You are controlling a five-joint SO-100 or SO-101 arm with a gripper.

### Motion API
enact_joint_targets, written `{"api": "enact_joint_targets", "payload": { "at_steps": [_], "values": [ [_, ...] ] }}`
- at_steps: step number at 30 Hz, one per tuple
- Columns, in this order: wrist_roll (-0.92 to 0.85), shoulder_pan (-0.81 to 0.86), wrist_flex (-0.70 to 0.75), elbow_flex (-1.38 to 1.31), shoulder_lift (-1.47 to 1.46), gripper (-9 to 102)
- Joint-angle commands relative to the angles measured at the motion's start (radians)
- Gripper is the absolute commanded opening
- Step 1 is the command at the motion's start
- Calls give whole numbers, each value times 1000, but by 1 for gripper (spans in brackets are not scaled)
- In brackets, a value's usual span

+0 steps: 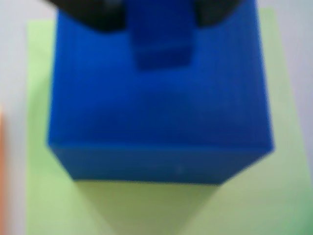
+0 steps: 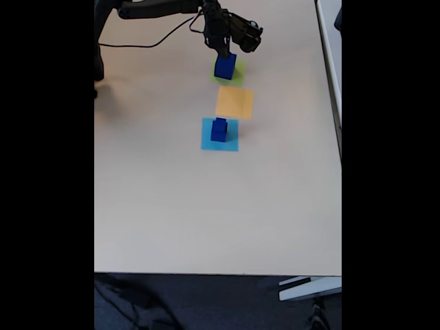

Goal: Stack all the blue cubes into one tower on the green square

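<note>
The gripper (image 2: 225, 49) is directly above a large blue cube (image 2: 225, 67) that sits on the green square (image 2: 236, 77).

In the wrist view the large blue cube (image 1: 161, 107) is just below the gripper and rests on the green square (image 1: 44, 186). A smaller blue block (image 1: 161, 46) sits against its top, between two dark blurred finger shapes (image 1: 93, 14); I cannot tell if the fingers press on it or stand apart. In the fixed view, farther from the gripper toward the near table edge, lie an orange square (image 2: 234, 102) and then a light-blue square (image 2: 220, 135). On the light-blue square, well apart from the gripper, stands a small pile of blue cubes (image 2: 219, 129). The table (image 2: 172, 206) is pale beige.
</note>
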Motion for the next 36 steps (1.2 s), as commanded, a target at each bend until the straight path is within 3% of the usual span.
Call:
{"api": "enact_joint_targets", "payload": {
  "at_steps": [1,36],
  "values": [
    [11,-12,-20,-17,23,0],
    [-31,11,-20,25,37,6]
  ]
}}
